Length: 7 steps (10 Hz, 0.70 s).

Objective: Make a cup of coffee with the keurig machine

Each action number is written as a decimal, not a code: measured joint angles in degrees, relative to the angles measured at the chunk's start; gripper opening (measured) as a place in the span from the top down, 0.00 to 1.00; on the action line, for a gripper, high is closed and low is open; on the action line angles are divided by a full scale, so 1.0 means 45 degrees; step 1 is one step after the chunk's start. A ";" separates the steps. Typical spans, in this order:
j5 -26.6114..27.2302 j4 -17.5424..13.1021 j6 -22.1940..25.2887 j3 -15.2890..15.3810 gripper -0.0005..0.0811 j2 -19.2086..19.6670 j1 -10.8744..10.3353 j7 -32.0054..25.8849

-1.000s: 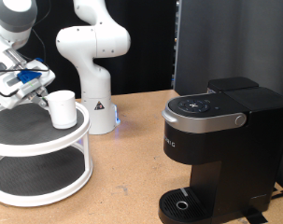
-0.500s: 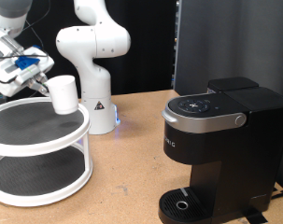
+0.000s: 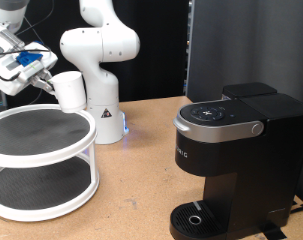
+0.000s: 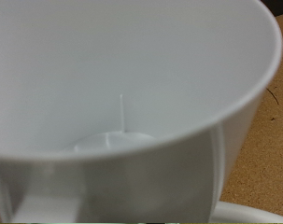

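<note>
Cup [image 3: 70, 92] lifted clear of the white stand [image 3: 41, 150] since a second ago.
Hand [image 3: 39, 78] closed on its side, upper left, well away from coffee machine [image 3: 226, 160]. I'd judge it stiff, slick, breakable; empty inside.

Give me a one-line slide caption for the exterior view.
Gripper holds the white cup above the two-tier round stand; Keurig machine sits closed at right.
</note>
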State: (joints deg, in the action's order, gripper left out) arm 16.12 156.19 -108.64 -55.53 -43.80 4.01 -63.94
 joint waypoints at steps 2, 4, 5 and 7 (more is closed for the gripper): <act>0.0280 0.0415 -0.0697 0.0098 0.90 -0.0003 -0.0051 0.0032; 0.1084 0.0972 -0.2005 0.0577 0.90 0.0012 -0.0393 0.0430; 0.1504 0.1135 -0.2601 0.0878 0.90 0.0048 -0.0708 0.0729; 0.2209 0.1272 -0.3597 0.1373 0.90 0.0235 -0.1497 0.1218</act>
State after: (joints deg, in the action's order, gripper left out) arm 26.06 161.91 -124.82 -49.35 -42.74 -2.73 -58.46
